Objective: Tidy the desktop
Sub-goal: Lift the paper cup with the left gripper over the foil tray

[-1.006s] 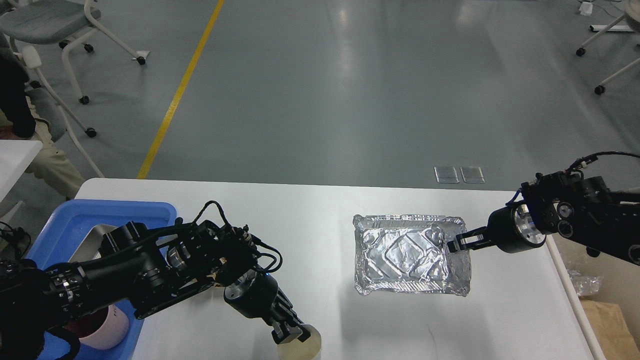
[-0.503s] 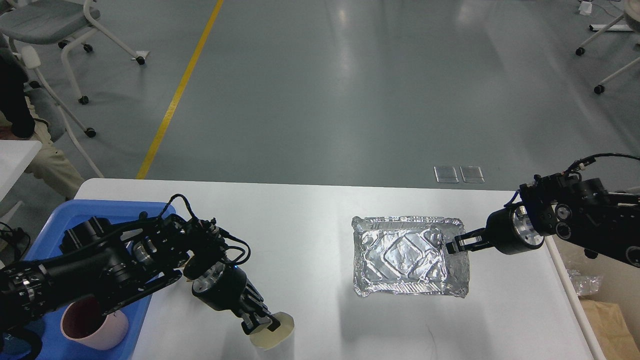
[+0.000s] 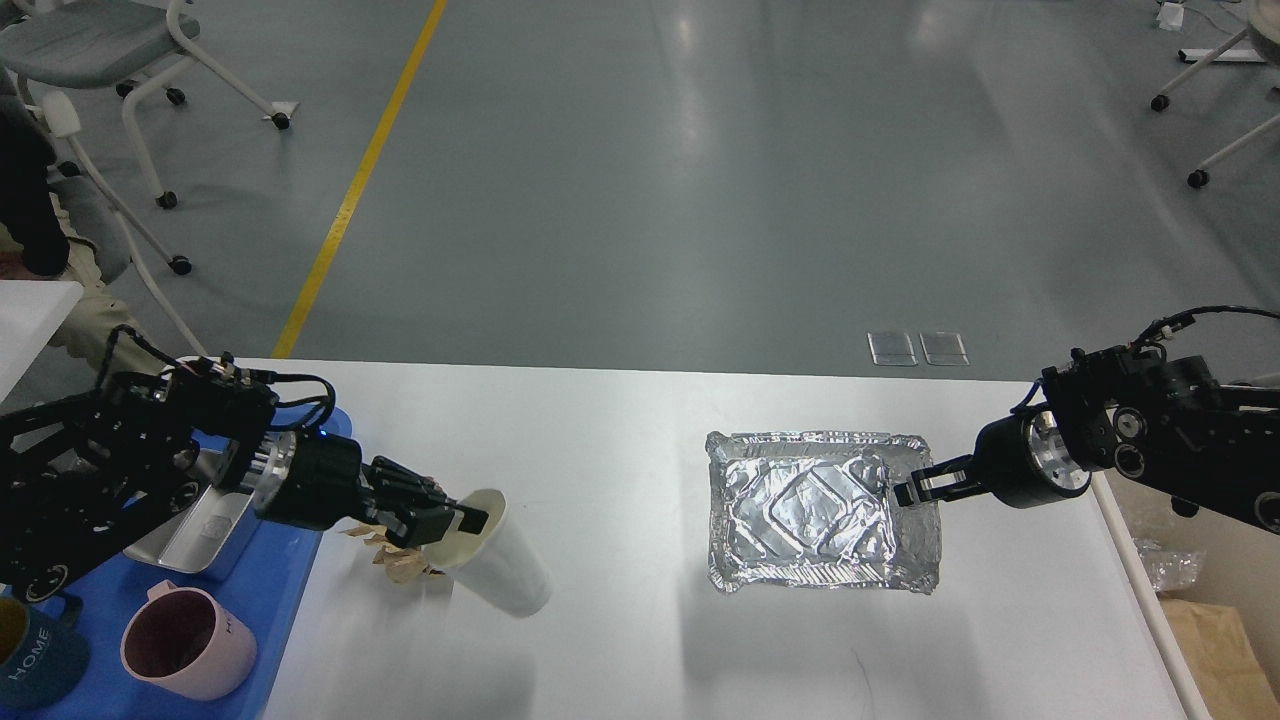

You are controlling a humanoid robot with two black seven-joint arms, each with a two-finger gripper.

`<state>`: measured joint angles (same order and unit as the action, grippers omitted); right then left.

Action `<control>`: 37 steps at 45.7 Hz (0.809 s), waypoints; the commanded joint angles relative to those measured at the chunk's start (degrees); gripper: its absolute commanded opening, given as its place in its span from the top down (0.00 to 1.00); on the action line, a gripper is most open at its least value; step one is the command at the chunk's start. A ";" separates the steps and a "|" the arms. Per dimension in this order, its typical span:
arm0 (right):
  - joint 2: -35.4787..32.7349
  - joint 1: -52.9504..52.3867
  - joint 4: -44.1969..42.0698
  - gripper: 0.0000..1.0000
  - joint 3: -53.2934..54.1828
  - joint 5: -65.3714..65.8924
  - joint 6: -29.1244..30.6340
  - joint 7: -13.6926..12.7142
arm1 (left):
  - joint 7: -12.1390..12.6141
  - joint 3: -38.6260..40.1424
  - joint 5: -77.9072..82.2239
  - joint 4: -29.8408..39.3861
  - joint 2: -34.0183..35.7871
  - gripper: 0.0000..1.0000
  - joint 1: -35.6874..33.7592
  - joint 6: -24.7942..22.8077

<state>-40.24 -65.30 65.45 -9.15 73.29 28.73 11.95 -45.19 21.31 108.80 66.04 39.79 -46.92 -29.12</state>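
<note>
The counter [image 3: 620,440] — the wide white desktop — is filling the lower half of the frame, and two light, easily crushed things are being handled above it. At lower left, the left gripper [image 3: 455,522] is pinching the rim of a white paper cup [image 3: 497,560], one of its fingers inside the mouth and the other outside, closed on the thin wall; the cup is tilting, mouth toward the left, with some brown crumpled scraps [image 3: 392,560] just beside it. Such a cup is probably weighing almost nothing and bending readily, so the rim, its stiffest part, is the sensible place to be gripping, and only gently. At centre right, the right gripper [image 3: 912,489] is meeting the right rim of a foil tray [image 3: 815,510], its fingers drawn close together there — whether they are actually clamping the foil I cannot tell. The foil looks thin, crinkled and slippery, likely to be denting or tearing under force; the rolled rim is the firmest hold. A blue tray [image 3: 290,560] at the far left edge is carrying a pink mug [image 3: 185,655] and a metal tin [image 3: 205,525].
</note>
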 commanded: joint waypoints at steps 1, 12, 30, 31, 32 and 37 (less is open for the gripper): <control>0.43 -0.01 0.03 1.00 0.01 0.01 0.01 0.00 | -0.08 5.93 -7.28 1.81 1.34 0.96 1.83 -0.49; 0.60 -0.53 0.20 1.00 0.01 -0.08 0.10 0.00 | -0.17 11.73 -15.28 4.45 -0.85 0.96 3.07 0.12; 0.96 -2.64 1.96 1.00 -0.43 -2.10 0.54 0.26 | 0.63 11.74 -12.57 -3.01 -13.06 0.95 3.42 3.99; 0.96 -2.82 1.96 1.00 -0.43 -2.10 0.54 0.26 | 0.63 11.74 -11.95 -3.89 -13.86 0.95 3.42 4.16; 0.96 -2.99 1.96 1.00 -0.52 -2.19 0.54 0.35 | 0.63 11.74 -11.51 -4.68 -14.65 0.95 3.33 4.16; 0.96 -3.35 2.05 1.00 -0.69 -2.37 0.63 0.26 | 0.63 11.74 -11.42 -7.85 -17.55 0.95 2.98 4.34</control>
<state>-39.23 -68.28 67.44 -9.67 71.05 29.30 12.25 -44.58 33.08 96.82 61.37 25.28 -43.60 -25.08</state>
